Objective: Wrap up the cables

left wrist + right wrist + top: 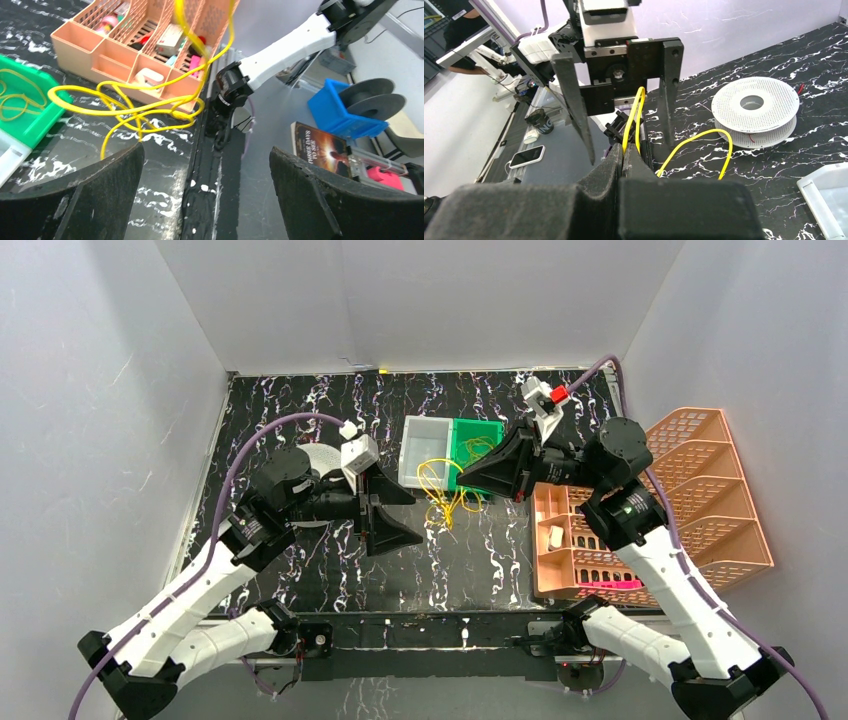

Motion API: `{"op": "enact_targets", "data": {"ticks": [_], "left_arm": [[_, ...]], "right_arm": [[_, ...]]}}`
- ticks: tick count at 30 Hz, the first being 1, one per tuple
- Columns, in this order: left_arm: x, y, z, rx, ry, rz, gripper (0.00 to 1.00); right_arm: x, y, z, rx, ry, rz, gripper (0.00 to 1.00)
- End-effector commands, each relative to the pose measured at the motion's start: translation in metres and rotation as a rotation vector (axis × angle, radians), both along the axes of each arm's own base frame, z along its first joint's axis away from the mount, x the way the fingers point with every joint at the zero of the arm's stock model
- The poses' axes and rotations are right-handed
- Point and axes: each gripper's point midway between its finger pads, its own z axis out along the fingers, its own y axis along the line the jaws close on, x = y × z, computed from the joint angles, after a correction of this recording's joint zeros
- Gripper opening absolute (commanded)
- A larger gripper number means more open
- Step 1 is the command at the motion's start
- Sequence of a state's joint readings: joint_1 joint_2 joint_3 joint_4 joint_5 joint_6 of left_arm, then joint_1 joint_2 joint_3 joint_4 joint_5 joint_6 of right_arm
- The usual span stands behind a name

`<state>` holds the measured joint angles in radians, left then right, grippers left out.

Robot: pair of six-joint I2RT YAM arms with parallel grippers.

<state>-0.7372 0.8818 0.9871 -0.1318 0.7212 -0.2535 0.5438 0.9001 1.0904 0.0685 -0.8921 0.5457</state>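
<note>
- Top view: my right fingers point(462, 480) are closed at the yellow cables point(440, 502). The cables hang from my right fingers above the desk point(470, 570).
- My left fingers point(415, 520) gape wide just beside the tangle and hold nothing. The two arms are near each other, so a hasty pull could knock them together.
- The spool point(318, 458) lies behind my left arm, well apart from the cables. There is bare desk toward me, and the organizer point(570, 540) hems in my right arm.
- Left wrist view: my left fingers point(206, 150) are wide open and empty. The cables point(145, 107) loop over each other in the air above the desk, and two strands rise out of the top of the view.
- The organizer point(100, 55) sits just behind the loops, and a dragged loop could snag its corner. The desk's near edge runs beside the loops, so slack could drop over it.
- Right wrist view: my right fingers point(624, 170) are pressed shut on two thin strands of the cables point(638, 115). The strands rise between the open left fingers point(630, 146).
- I judge that the strands could slip from my pinch, or that a pull could drag the whole tangle along.
- The spool point(758, 107) lies flat off to the side, with open desk before it.
</note>
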Motion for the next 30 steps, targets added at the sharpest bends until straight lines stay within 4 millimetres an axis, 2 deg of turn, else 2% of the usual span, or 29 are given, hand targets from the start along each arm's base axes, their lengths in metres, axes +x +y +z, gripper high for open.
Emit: {"op": "enact_targets", "data": {"ticks": [1,10,15,21,30], "left_arm": [[-0.018,-0.005,0.035,-0.119,-0.001,-0.099,0.95],[0.0,-0.023,0.016,-0.143,0.058,-0.082,0.94],[0.004,-0.026,0.009,-0.149,0.072,-0.08,0.92],[0.003,-0.028,0.013,-0.188,0.092,-0.08,0.92],[0.019,-0.019,0.027,-0.3,0.155,0.083,0.91]], "right_arm": [[0.002,0.0,0.014,0.029,-0.049,-0.011,0.0],[0.001,0.002,0.019,0.063,-0.04,0.004,0.0],[-0.001,0.002,0.021,0.077,-0.033,0.014,0.0],[-0.003,0.001,0.018,0.077,-0.037,0.019,0.0],[-0.013,-0.002,0.013,0.077,-0.069,0.057,0.0]]}}
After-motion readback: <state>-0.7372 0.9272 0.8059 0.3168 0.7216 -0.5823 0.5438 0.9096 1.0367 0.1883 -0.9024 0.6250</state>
